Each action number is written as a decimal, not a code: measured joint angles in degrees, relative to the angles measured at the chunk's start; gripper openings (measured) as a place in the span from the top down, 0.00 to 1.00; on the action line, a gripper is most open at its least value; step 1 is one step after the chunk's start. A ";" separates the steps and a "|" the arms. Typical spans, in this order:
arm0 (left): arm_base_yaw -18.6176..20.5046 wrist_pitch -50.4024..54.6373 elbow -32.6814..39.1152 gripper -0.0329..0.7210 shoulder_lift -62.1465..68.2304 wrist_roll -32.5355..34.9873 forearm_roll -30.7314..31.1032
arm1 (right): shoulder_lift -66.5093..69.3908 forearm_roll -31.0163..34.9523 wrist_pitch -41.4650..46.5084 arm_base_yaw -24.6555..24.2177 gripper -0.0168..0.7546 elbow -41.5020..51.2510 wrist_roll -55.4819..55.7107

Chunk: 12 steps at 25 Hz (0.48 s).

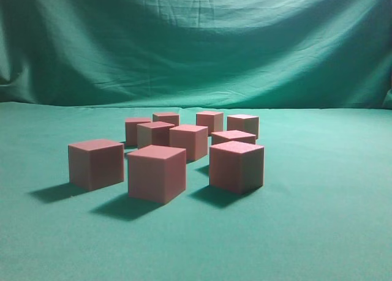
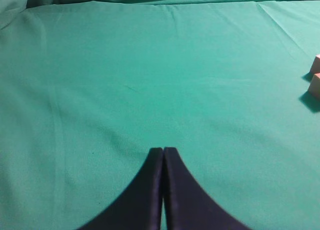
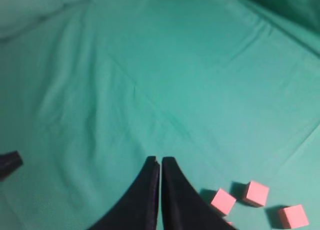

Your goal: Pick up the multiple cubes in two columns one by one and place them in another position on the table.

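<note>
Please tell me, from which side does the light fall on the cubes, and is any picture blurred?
Exterior view: the cubes cast shadows down-left on the table, so light comes from upper right; the image is a little soft. Right wrist view: noticeably blurred. Left wrist view: sharper, evenly lit.
</note>
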 joint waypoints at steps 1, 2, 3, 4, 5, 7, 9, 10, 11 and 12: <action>0.00 0.00 0.00 0.96 0.00 0.00 0.00 | -1.44 0.42 0.51 0.00 0.98 0.00 0.00; 0.00 0.00 0.00 0.96 0.00 0.00 0.00 | -3.19 1.07 1.48 0.00 0.98 0.00 -0.10; 0.00 0.00 0.00 0.96 0.00 0.00 0.00 | -4.93 1.40 2.87 0.00 0.98 -0.03 -0.10; 0.00 0.00 0.00 0.96 0.00 0.00 0.00 | -6.54 1.89 4.20 0.00 0.98 -0.13 -0.10; 0.00 0.00 0.00 0.96 0.00 0.00 0.00 | -7.80 2.31 5.90 0.00 0.98 -0.13 -0.10; 0.00 0.00 0.00 0.96 0.00 0.00 0.00 | -10.42 3.18 9.36 0.00 0.98 -0.25 -0.10; 0.00 0.00 0.00 0.96 0.00 0.00 0.00 | -12.27 3.56 10.92 0.00 0.98 -0.25 -0.91; 0.00 0.00 0.00 0.96 0.00 0.00 0.00 | -13.26 3.69 11.24 0.00 0.98 -0.25 -1.98; 0.00 0.00 0.00 0.96 0.00 0.00 0.00 | -14.27 3.97 11.45 0.00 0.98 -0.14 -4.24; 0.00 0.00 0.00 0.96 0.00 0.00 0.00 | -15.13 4.21 11.58 0.00 0.98 -0.06 -7.26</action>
